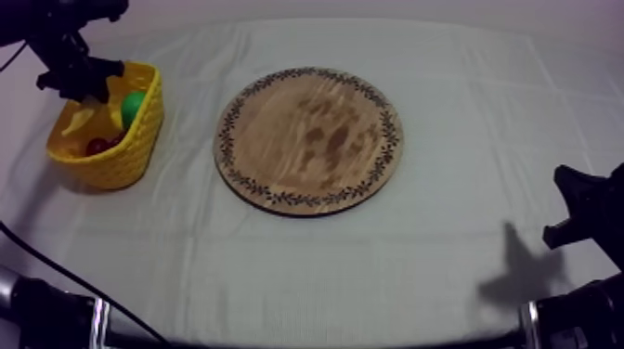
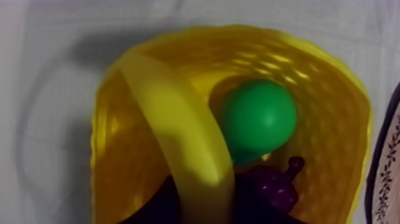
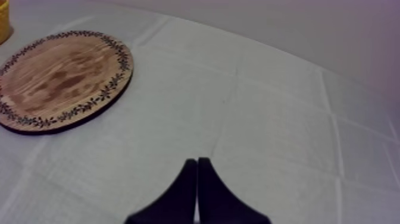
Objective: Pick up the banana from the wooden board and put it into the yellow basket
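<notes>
Nearest, to the right of the wooden board [image 1: 309, 139] and well apart from it, my right gripper [image 3: 197, 162] rests low over the grey-white cloth [image 1: 371, 269]. Its two black fingers [image 3: 178, 196] are pressed together in a narrow wedge with nothing between them. The board lies flat on the cloth, ringed by its leaf-patterned rim. To the left of the board, near its rim but not touching, stands the yellow basket [image 1: 139, 148]. My left gripper holds the banana [image 1: 80, 121] over the basket, on the side away from the board. A green pear [image 1: 134, 105] sits on the side toward the board, with a bunch of purple grapes [image 2: 277, 184] just beside it and a small red fruit [image 1: 96, 146] close by. The banana hangs above them. My left gripper [image 1: 79, 82] hangs over the basket's far rim; it is clenched on the banana.
</notes>
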Controlling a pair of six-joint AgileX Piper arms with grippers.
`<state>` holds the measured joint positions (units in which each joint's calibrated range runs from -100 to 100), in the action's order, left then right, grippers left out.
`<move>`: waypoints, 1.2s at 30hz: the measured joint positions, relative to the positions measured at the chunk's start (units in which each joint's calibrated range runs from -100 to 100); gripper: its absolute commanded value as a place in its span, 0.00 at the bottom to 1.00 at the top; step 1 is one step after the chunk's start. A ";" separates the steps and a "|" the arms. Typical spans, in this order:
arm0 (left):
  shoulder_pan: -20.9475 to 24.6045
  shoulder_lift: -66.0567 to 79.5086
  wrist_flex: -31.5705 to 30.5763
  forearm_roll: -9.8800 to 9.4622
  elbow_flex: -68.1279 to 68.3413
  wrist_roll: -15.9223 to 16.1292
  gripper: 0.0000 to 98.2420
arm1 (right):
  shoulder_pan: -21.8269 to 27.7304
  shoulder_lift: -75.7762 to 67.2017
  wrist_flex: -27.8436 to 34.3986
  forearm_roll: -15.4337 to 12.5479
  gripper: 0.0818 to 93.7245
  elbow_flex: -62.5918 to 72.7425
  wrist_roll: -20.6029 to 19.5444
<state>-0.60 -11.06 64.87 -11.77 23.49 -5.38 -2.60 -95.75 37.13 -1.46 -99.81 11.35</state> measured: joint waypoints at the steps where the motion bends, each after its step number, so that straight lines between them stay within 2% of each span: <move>1: 0.10 -0.08 0.00 0.13 0.17 0.07 0.25 | 0.00 0.00 0.00 0.00 0.00 0.00 0.00; 8: 0.17 -0.22 0.70 0.37 1.02 0.57 0.27 | 0.00 0.00 0.00 0.00 0.00 0.00 0.00; 13: 0.12 0.01 0.06 0.58 1.09 1.12 0.41 | 0.00 0.00 0.00 0.00 0.00 0.00 0.00; 16: 0.08 0.40 -2.35 0.58 0.73 0.75 0.49 | 0.00 0.00 0.00 0.00 0.00 0.00 0.00; 23: -0.33 0.93 -9.50 0.41 -1.28 -0.01 0.53 | 0.00 0.00 0.00 0.00 0.00 0.00 0.00; 31: -0.97 1.16 -10.10 0.25 -1.36 -0.05 0.50 | 0.00 0.00 0.00 0.00 0.00 0.00 0.00; 36: -1.13 1.95 -10.18 0.19 -1.66 -0.59 0.38 | 0.00 0.00 0.00 0.00 0.00 0.00 0.00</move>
<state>-1.73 -9.11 54.69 -11.58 21.83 -5.97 -2.60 -95.75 37.13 -1.46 -99.81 11.35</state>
